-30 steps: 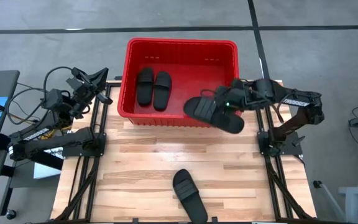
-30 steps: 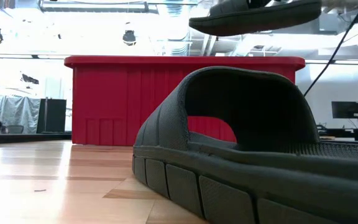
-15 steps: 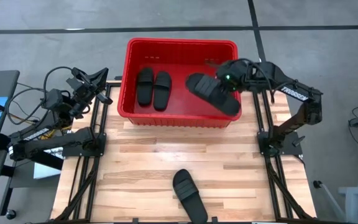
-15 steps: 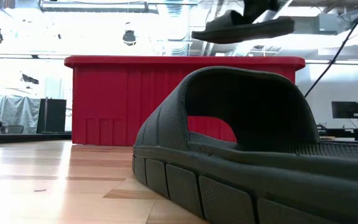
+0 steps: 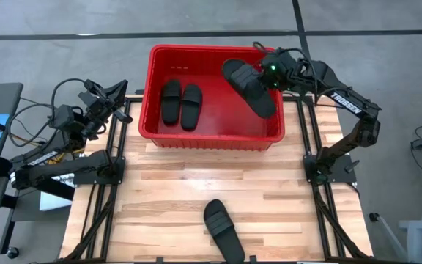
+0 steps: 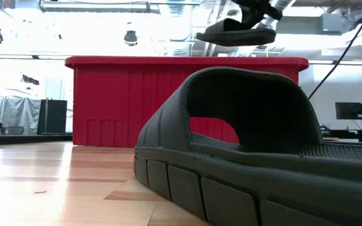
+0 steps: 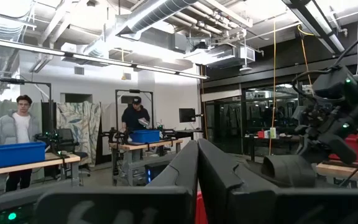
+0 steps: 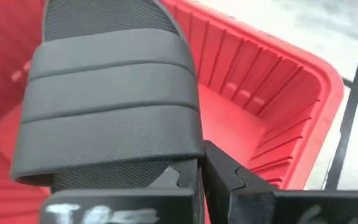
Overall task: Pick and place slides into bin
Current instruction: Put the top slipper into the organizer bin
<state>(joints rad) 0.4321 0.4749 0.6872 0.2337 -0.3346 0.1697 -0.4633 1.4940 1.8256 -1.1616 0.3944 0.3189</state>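
1. My right gripper (image 5: pixel 264 71) hangs over the right part of the bin (image 5: pixel 154 88), near its far right corner; the fingers are pressed close together on the edge of a slide, the held slide (image 5: pixel 250 87).
2. The held slide is lifted clear of the bin floor. Its long axis runs diagonally, from the bin's far rim toward its near right corner. In the right wrist view the wide strap (image 8: pixel 107 106) faces up, with red ribbed bin walls beyond it.
3. In the low view the held slide (image 6: pixel 236 32) hangs above the bin's rim (image 6: pixel 187 62), sole roughly level.
4. Two paired slides (image 5: pixel 180 103) lie side by side on the bin floor in its left half, touching or nearly so; their long axes run from the bin's near wall toward its far wall.
5. A fourth slide (image 5: pixel 223 229) lies on the wooden table (image 5: pixel 160 198), well clear of the bin's near wall, long axis slightly diagonal.
6. My left gripper (image 5: pixel 116 92) waits left of the bin, beyond the table's edge; its fingers (image 7: pixel 225 180) are drawn together on nothing.
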